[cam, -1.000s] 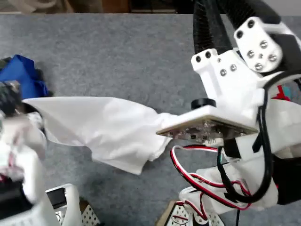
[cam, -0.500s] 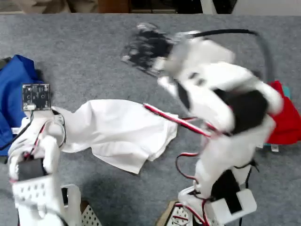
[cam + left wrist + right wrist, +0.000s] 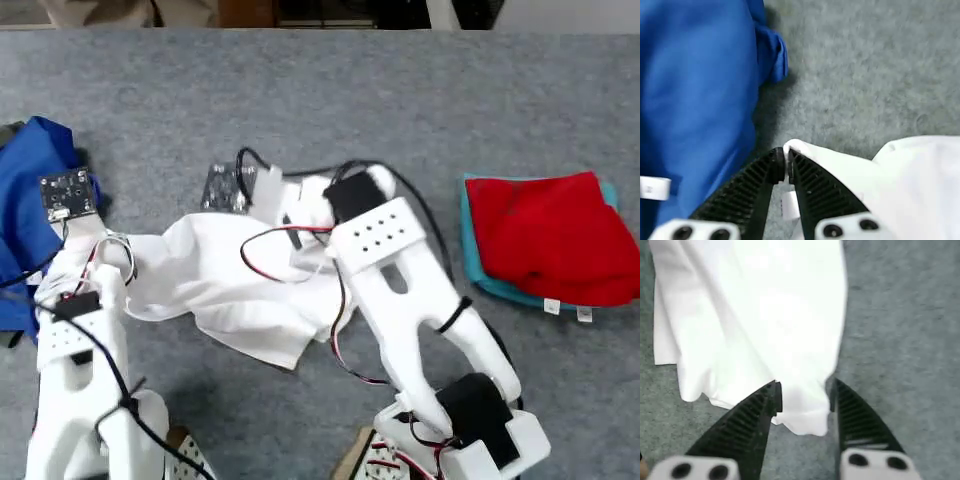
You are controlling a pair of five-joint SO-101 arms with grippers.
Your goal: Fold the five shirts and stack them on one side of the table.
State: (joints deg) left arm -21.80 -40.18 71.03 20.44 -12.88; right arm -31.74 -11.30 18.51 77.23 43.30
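A crumpled white shirt [image 3: 235,285] lies on the grey table, left of centre. My left gripper [image 3: 786,161] is shut on a corner of the white shirt [image 3: 910,175], close beside the blue shirt [image 3: 695,100]. From above, the left gripper [image 3: 118,250] sits at the white shirt's left end. My right gripper [image 3: 805,395] stands open, its fingers on either side of an edge of the white shirt [image 3: 765,315]. The right arm [image 3: 385,250] reaches over the shirt's upper middle.
A blue shirt [image 3: 30,180] is heaped at the table's left edge. At the right, a folded red shirt [image 3: 550,235] rests on a folded teal one [image 3: 480,275]. Both arm bases stand at the near edge. Bare grey table [image 3: 330,100] spreads along the far side.
The right arm swung from close under the camera down onto the white shirt's upper middle. The shirt, held stretched before, has slackened and bunched on the table. The left arm came down lower.
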